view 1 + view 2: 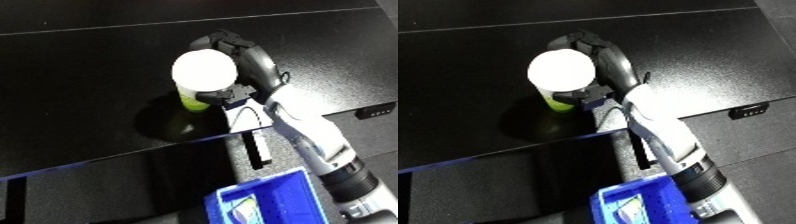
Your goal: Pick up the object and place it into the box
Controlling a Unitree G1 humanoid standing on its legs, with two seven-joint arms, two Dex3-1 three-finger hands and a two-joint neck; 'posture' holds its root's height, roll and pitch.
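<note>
Right robot hand [238, 55] — fingers curled — forearm extended forward.

Black matte tabletop [80, 75], plain, with one thin pale seam line across the far part. On it a yellow-green plastic bottle [190, 100] with a round white cap [204, 70]. Black right hand [244, 60] beside the bottle on a white and silver forearm [311, 137]. Bright blue plastic bin [271, 197] nearer than the bottle, white items inside.
</note>
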